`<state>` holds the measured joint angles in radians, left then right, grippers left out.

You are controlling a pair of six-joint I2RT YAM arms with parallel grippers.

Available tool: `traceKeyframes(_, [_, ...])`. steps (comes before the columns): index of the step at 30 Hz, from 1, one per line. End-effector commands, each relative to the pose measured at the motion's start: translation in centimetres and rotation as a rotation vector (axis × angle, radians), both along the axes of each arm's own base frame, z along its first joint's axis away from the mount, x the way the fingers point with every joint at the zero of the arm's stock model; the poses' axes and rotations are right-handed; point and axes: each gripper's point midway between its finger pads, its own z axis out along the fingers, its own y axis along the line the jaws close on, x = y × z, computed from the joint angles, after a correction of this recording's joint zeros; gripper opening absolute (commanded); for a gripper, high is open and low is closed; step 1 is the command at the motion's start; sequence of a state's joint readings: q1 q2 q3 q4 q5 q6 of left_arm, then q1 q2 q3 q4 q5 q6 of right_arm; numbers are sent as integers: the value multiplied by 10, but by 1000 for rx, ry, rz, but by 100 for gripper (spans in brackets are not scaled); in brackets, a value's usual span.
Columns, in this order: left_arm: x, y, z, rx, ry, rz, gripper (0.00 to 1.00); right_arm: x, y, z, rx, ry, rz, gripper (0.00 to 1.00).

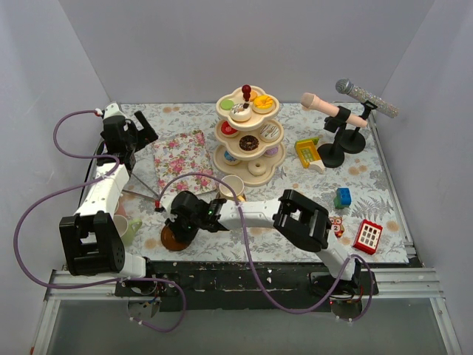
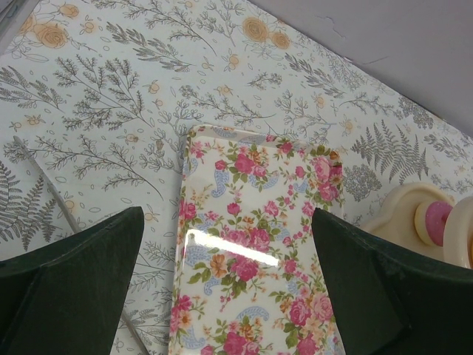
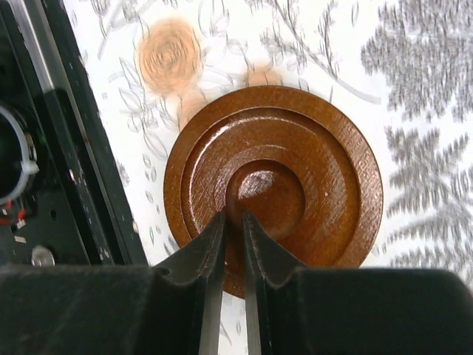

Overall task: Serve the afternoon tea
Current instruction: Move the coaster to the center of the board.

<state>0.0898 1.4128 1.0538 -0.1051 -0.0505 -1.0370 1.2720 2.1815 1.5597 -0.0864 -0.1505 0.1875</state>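
Note:
The cream three-tier stand [image 1: 247, 133] with a red knob [image 1: 245, 90] holds toy donuts and cakes at the back centre. A cream cup [image 1: 232, 186] stands in front of it. A green cup [image 1: 130, 228] sits by the left arm's base. My right gripper [image 1: 181, 225] holds a round brown saucer [image 1: 172, 239] near the front edge. In the right wrist view the gripper [image 3: 234, 218] has its jaws nearly together, holding the saucer's [image 3: 310, 170] near rim. My left gripper [image 2: 228, 222] is open above a floral tray [image 2: 251, 259], with the stand's edge [image 2: 403, 211] to the right.
Metal tongs [image 1: 140, 194] lie left of the floral tray [image 1: 179, 159]. Two microphones [image 1: 332, 111] on stands are at the back right. A yellow block [image 1: 307, 151], a blue block [image 1: 342, 197] and a red toy [image 1: 367, 236] lie on the right. The black table frame [image 3: 74, 148] runs beside the saucer.

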Motion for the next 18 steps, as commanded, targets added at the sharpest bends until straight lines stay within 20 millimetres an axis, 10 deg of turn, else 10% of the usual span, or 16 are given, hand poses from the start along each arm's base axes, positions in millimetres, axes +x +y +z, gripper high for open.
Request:
traceKeyframes(1, [3, 1, 18, 3, -39, -2, 98, -6, -48, -15, -141, -11, -38, 20])
traceKeyframes(18, [4, 0, 13, -2, -29, -7, 98, 7, -183, -5, -343, -147, -303, 18])
